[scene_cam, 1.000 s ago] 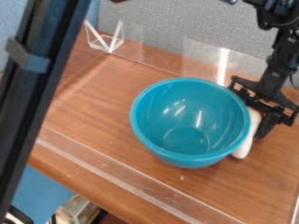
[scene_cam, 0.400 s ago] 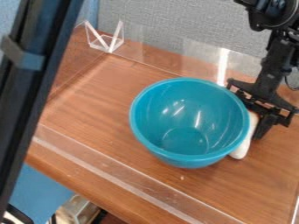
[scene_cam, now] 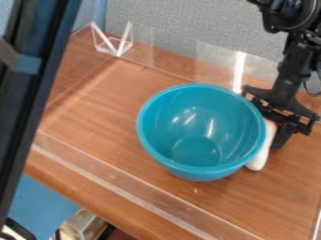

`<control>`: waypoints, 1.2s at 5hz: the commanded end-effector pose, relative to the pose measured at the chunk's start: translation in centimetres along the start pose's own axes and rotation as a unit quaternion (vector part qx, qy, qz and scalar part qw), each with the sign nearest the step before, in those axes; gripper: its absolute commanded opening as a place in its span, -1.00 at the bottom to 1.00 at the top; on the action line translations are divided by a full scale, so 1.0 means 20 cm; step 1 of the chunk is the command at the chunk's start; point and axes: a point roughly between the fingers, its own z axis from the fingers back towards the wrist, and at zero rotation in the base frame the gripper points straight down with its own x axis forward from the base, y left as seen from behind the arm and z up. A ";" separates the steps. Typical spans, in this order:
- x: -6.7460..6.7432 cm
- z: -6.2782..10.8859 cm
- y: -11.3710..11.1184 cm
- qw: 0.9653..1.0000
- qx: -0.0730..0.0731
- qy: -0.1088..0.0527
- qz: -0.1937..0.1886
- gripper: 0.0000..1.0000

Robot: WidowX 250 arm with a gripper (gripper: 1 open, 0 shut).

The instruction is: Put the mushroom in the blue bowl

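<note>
The blue bowl [scene_cam: 201, 131] sits on the wooden table, round, deep and glossy teal, with nothing inside it. Just off its right rim stands the cream-white mushroom [scene_cam: 262, 148], upright, its lower end resting on the table. My black gripper [scene_cam: 277, 131] hangs straight down right beside the bowl, and its fingers appear shut on the mushroom's upper part, which they hide.
A clear acrylic wall [scene_cam: 189, 62] edges the wooden table [scene_cam: 100, 103], with a small clear stand [scene_cam: 113, 41] at the back left. A dark pole [scene_cam: 44, 75] crosses the left foreground. The table's front edge runs close below the bowl.
The gripper and mushroom have shifted very slightly; the bowl has shifted slightly left. The dark pole has also moved left; otherwise nothing visibly differs.
</note>
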 end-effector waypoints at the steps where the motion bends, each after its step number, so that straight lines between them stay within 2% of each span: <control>1: 0.00 0.10 0.06 0.999 -0.011 -0.023 0.020 -1.00; 3: -0.02 0.10 0.08 0.999 -0.015 -0.020 0.031 -1.00; 5: -0.04 0.16 0.10 0.999 -0.017 -0.028 0.037 -1.00; 6: -0.06 0.21 0.11 0.998 -0.019 -0.036 0.042 -1.00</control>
